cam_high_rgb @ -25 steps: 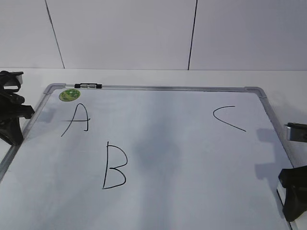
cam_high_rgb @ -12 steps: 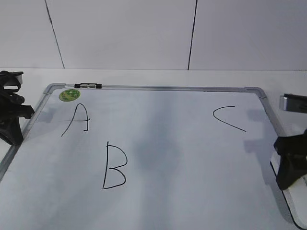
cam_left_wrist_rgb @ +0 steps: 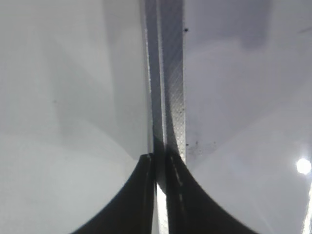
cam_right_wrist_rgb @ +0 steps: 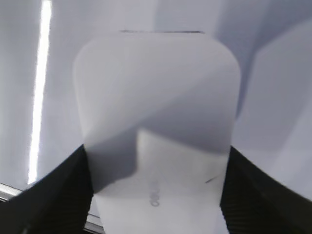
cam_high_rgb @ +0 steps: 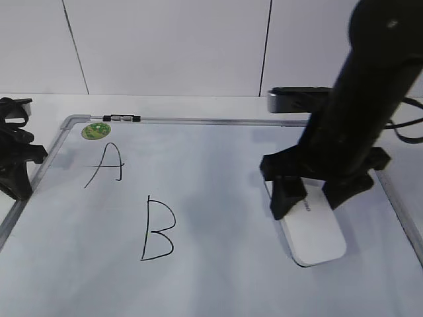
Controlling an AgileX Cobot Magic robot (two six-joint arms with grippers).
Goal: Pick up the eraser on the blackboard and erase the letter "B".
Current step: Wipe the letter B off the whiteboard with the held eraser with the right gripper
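The blackboard (cam_high_rgb: 218, 198) is a white board with a grey frame, lying flat. The letter "B" (cam_high_rgb: 157, 228) is drawn at its lower left. My right gripper (cam_high_rgb: 312, 198) is shut on the eraser (cam_high_rgb: 314, 234), a white rounded block, right of the board's middle and well to the right of the "B". I cannot tell whether the eraser touches the board. In the right wrist view the eraser (cam_right_wrist_rgb: 156, 107) sits between the two fingers of that gripper (cam_right_wrist_rgb: 157, 156). My left gripper (cam_high_rgb: 16, 162) is shut and empty over the board's left frame (cam_left_wrist_rgb: 170, 87); its closed tips (cam_left_wrist_rgb: 161, 161) show in the left wrist view.
A black "A" (cam_high_rgb: 106, 164) and a round green sticker (cam_high_rgb: 95, 130) are at the board's top left. A small black clip (cam_high_rgb: 122, 119) sits on the top frame. The right arm hides the "C". A white wall stands behind the table.
My right arm has swung in from the board's right edge to the left, carrying the eraser over the board and covering the "C". The left arm has not moved.
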